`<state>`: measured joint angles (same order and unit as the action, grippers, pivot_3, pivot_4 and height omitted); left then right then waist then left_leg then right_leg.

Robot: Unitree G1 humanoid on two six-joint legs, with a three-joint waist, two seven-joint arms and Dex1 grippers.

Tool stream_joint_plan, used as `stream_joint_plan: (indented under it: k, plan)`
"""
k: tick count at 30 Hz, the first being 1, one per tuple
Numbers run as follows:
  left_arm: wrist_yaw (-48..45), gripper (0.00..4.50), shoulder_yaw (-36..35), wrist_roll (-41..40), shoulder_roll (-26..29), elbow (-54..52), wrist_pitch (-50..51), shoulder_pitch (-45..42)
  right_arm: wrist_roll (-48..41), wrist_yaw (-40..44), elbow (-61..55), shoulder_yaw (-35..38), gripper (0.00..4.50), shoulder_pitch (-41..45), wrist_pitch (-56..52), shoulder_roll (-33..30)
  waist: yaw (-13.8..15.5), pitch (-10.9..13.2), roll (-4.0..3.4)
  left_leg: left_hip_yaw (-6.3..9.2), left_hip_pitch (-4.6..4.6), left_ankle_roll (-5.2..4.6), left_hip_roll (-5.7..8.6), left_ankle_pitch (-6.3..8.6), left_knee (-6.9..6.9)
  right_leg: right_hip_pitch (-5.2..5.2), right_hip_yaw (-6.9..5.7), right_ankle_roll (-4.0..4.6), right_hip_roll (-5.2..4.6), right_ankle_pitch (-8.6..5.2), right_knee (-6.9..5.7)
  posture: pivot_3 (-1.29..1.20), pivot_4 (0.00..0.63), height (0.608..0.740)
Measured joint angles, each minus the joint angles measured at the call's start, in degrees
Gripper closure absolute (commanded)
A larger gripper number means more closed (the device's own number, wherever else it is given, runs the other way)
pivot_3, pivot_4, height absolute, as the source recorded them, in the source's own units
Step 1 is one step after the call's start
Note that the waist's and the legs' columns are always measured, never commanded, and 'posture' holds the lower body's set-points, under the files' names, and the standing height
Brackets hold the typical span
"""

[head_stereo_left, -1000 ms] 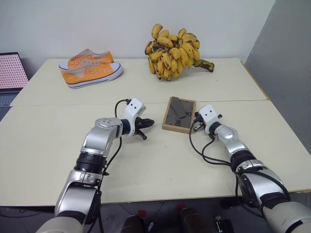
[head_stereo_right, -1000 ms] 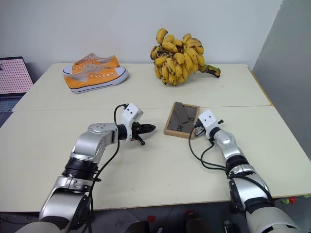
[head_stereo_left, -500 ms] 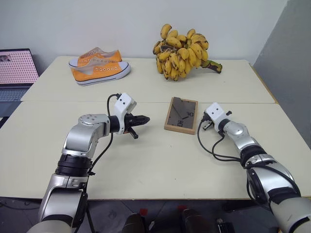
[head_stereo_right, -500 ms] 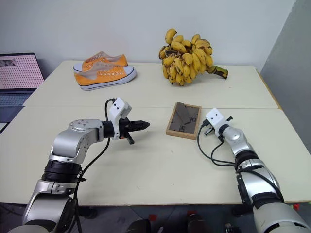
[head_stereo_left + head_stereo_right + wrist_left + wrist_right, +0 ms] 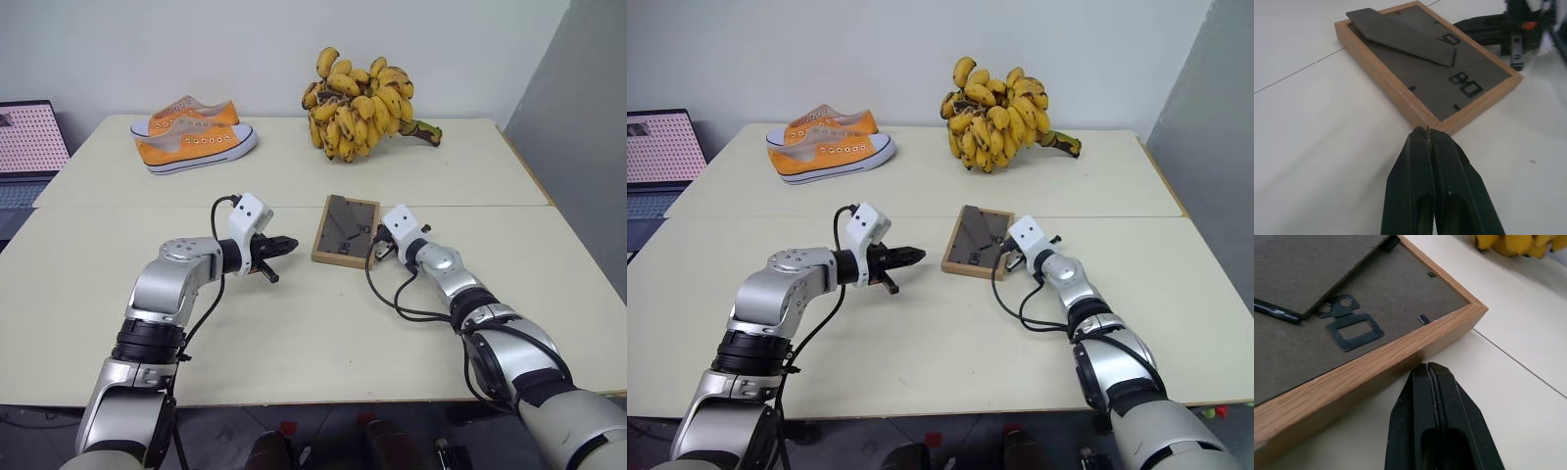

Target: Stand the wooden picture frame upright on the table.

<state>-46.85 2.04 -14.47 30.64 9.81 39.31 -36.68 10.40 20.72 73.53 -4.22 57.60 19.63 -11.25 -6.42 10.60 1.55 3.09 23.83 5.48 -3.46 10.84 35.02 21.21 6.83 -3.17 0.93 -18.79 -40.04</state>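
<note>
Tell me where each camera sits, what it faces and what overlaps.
Head views: look down over both arms at the table, wooden picture frame, shoes, bananas.
Left wrist view: along the shut left pincer at the frame's corner.
Right wrist view: along the shut right pincer at the frame's edge.
Shared: the frame, lying back-up.

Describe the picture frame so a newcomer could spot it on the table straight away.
On the pale table, just on the robot's side of the seam, the wooden picture frame lies flat, back up, between the two grippers. Unlike the bananas and orange shoes behind, it is a light-wood rectangle with a dark back.
</note>
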Motion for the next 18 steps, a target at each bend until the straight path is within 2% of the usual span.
stream_joint_plan:
  k: [9, 13, 18]
  plan:
    - [8.3, 4.44, 1.0, 6.8, -5.9, 22.7, -11.3, -9.1, -1.4, 2.6, -8.4, 0.4, 4.5, -6.5, 2.0, 0.2, 0.5, 0.0, 0.0, 0.0, 0.03, 0.0, 0.02, 0.0, 0.01, 0.01, -0.01, 0.0, 0.0, 0.0, 0.01, 0.0, 0.15, 0.74]
    - [11.1, 4.44, 1.5, 9.2, -11.9, 35.1, -18.1, -14.5, -2.6, 4.1, -17.2, 0.3, 4.5, -12.1, 0.5, -0.5, 1.4, 0.0, 0.0, 0.0, 0.07, 0.0, 0.03, 0.0, 0.01, 0.03, -0.02, 0.0, -0.01, 0.0, 0.03, 0.0, 0.15, 0.74]
    - [12.7, 4.44, 1.9, 10.7, -16.7, 42.8, -23.8, -18.2, -3.2, 4.6, -25.5, 0.4, 4.5, -16.6, -3.6, -1.3, 1.6, 0.0, 0.0, -0.01, 0.07, 0.0, 0.05, 0.0, 0.01, 0.02, 0.0, -0.01, -0.01, 0.0, 0.01, 0.0, 0.15, 0.74]
